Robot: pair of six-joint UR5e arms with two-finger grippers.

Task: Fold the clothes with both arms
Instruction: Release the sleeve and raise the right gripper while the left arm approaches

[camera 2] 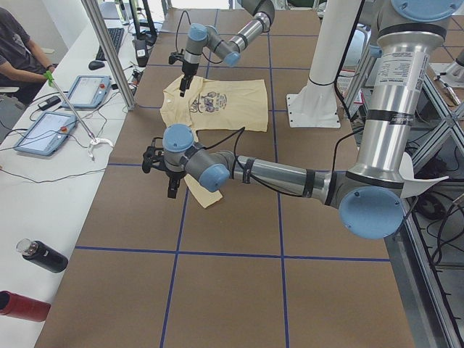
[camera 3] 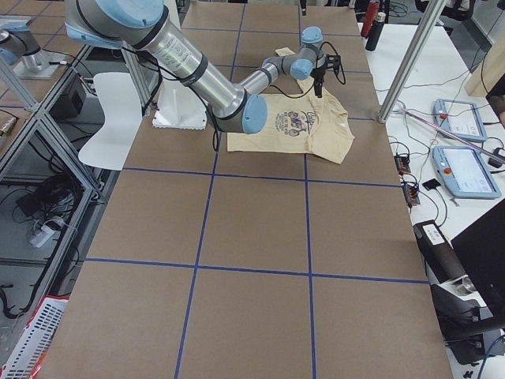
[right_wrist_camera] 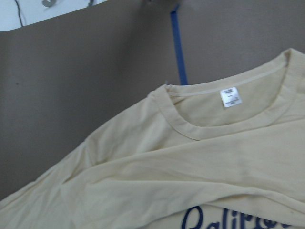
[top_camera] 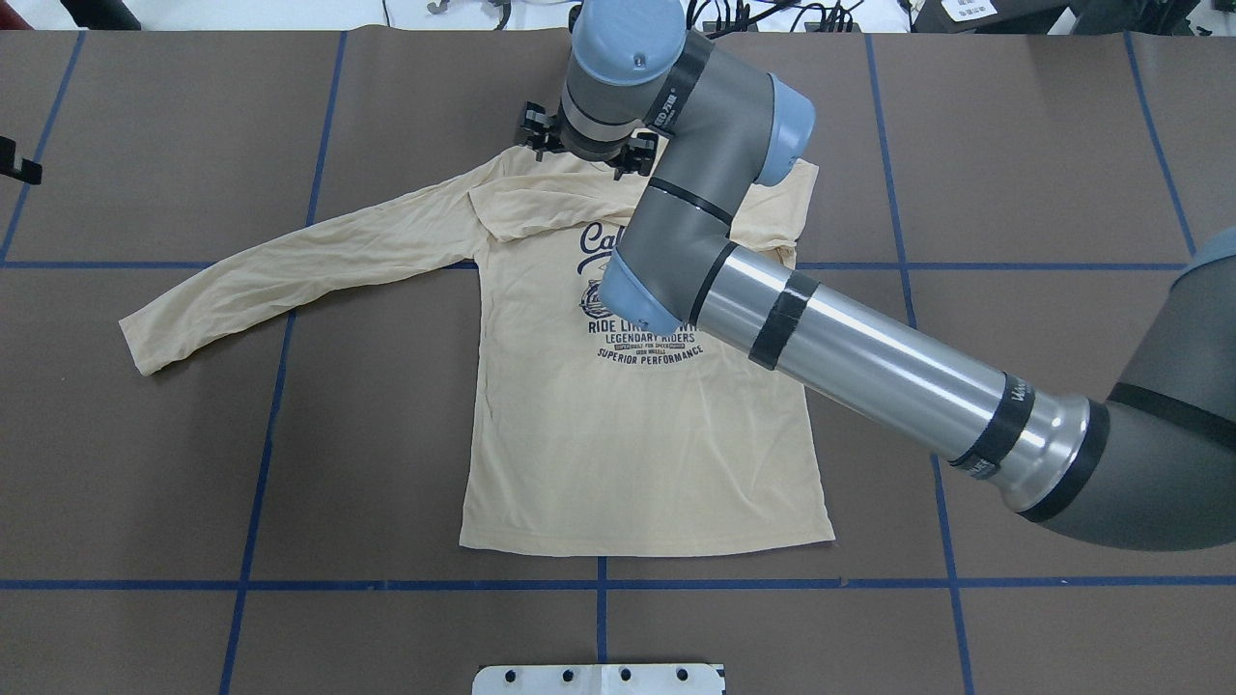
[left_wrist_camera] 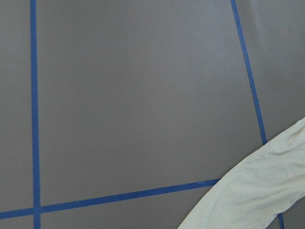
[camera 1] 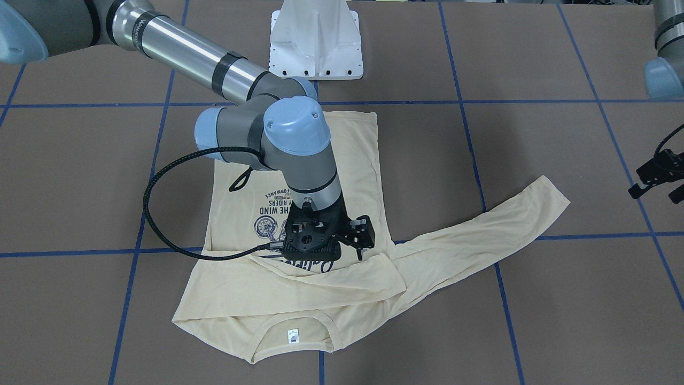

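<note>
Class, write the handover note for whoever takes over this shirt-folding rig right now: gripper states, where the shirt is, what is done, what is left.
Left gripper: empty, looks open, hovering beyond the outstretched sleeve, not touching it.
Right gripper: above the T-shirt chest near the collar; open.
T-shirt: flat on the table, print up.
Done: folded sleeve lies across the chest.
To do: outstretched sleeve, then the body.

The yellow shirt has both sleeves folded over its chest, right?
Not quite: only one sleeve of the pale cream-yellow long-sleeved T-shirt is folded over its chest; the other sleeve lies stretched out on the brown table, as the overhead exterior view shows.
</note>
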